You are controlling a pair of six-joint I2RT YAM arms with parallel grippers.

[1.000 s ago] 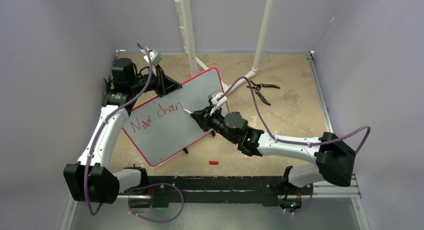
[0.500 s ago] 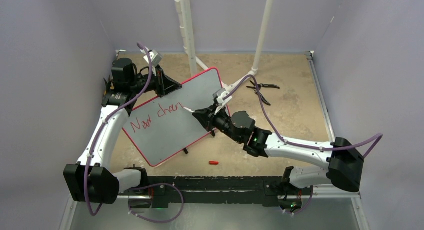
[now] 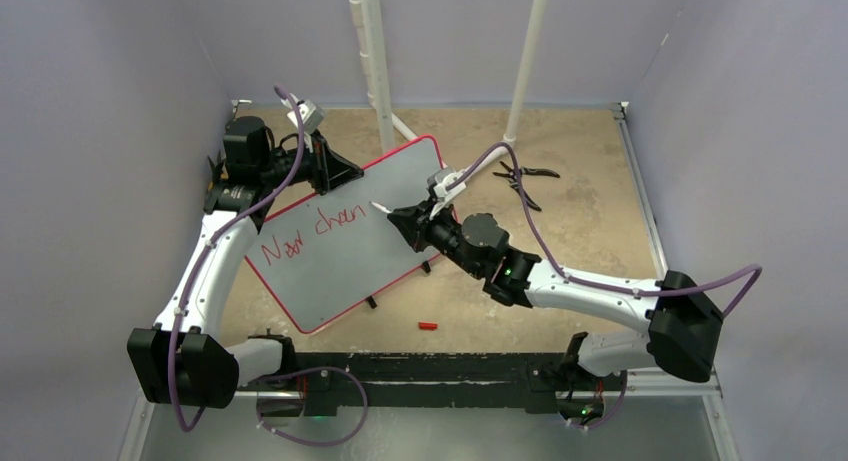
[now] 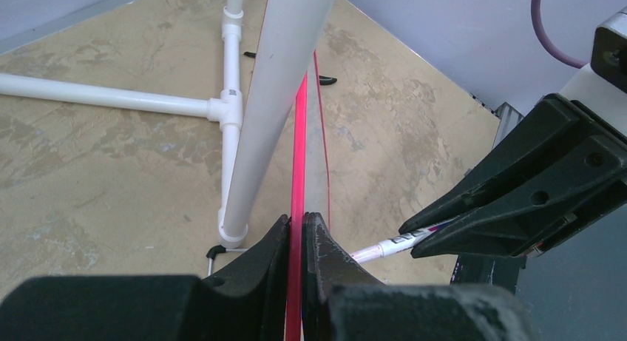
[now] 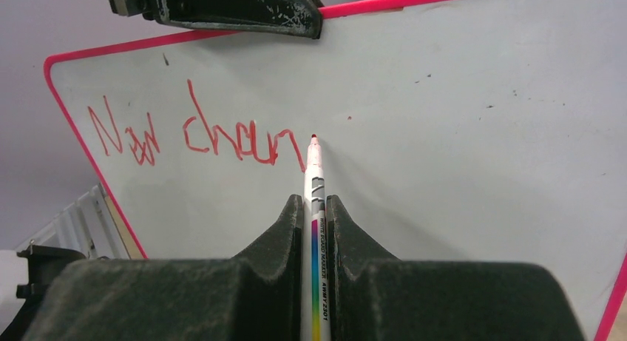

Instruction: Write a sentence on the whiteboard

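Observation:
The whiteboard (image 3: 345,271) stands tilted on the table, pale grey with a thin red rim. My left gripper (image 3: 343,169) is shut on its upper rim; the left wrist view shows the jaws (image 4: 296,220) pinching the red rim (image 4: 300,141). The sentence (image 3: 305,236) reads "New chan" in red; it shows in the right wrist view (image 5: 192,137). My right gripper (image 3: 402,219) (image 5: 314,202) is shut on a white marker (image 5: 313,174). The red tip sits just right of the last letter; I cannot tell whether it touches the board. The marker also shows in the left wrist view (image 4: 384,245).
A white PVC pipe frame (image 3: 372,61) stands behind the board, its base (image 4: 111,98) on the tan table. Black pliers (image 3: 527,177) lie at the back right. A small red cap (image 3: 428,326) lies near the front edge, below the board.
My right arm has shifted away, lifting the marker tip up and right from the end of "chan". The lettering is unchanged. The left arm has not moved.

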